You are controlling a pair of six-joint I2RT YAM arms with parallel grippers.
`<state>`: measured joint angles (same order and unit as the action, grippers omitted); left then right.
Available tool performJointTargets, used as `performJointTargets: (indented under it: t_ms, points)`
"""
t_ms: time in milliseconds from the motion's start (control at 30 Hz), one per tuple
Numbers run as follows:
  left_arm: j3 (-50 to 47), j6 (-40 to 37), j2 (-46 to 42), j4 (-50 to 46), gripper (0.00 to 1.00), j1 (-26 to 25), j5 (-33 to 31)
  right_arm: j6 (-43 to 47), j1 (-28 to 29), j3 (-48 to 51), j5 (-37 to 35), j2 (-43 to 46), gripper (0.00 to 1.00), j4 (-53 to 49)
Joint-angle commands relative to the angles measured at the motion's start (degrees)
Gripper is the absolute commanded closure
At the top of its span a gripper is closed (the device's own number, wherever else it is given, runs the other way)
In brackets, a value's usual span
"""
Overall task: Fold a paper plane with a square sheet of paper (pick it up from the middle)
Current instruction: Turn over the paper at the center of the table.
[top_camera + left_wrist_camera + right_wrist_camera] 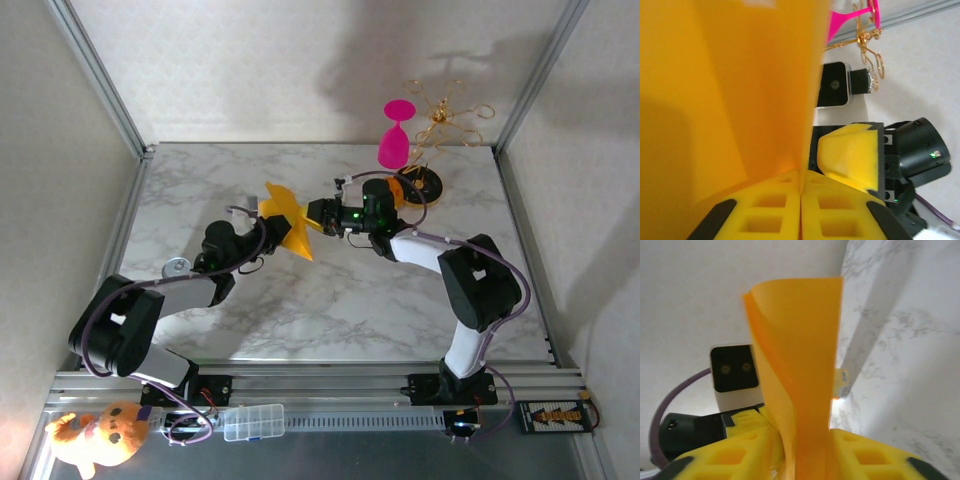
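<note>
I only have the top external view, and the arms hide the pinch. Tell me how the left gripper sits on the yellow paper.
Observer: In the left wrist view the left gripper is shut. Its yellow pads meet with the square sheet of paper pinched between them.
Operator: Now give me the right gripper.
Observer: In the right wrist view the right gripper shows its pads apart, and the paper passes up between them.
Operator: Describe the paper's shape there.
Observer: It is doubled over: two layers stand upright and spread slightly toward the top edge.
</note>
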<state>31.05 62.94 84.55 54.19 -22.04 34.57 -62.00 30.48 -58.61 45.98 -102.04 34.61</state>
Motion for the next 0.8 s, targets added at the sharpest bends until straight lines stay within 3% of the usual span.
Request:
performJointTargets:
  t_ms: [0, 133, 300, 533, 767]
  points:
    - [3.90, -7.34, -1.96, -12.16, 0.95, -0.34, -3.63, 8.16, -2.40, -0.77, -7.46, 5.73, 0.55, -9.96]
    - [8.26, -15.54, -2.95, -28.25, 0.96, -0.26, -8.29, 18.07, -3.48, -1.37, -22.64, 11.19, 0.48, -22.30]
    - [18.15, -28.89, -1.89, -55.03, 0.95, -1.37, -23.07, 26.65, -3.67, -0.65, -39.03, 17.58, 0.42, -29.94]
    - [32.10, -38.48, 3.45, -77.09, 0.93, -6.69, -48.06, 32.34, -3.76, 1.90, -50.33, 22.83, 0.30, -31.17]
    - [40.11, -41.19, 10.80, -87.60, 0.93, -12.30, -65.88, 34.31, -3.76, 4.30, -54.63, 25.73, 0.11, -30.76]
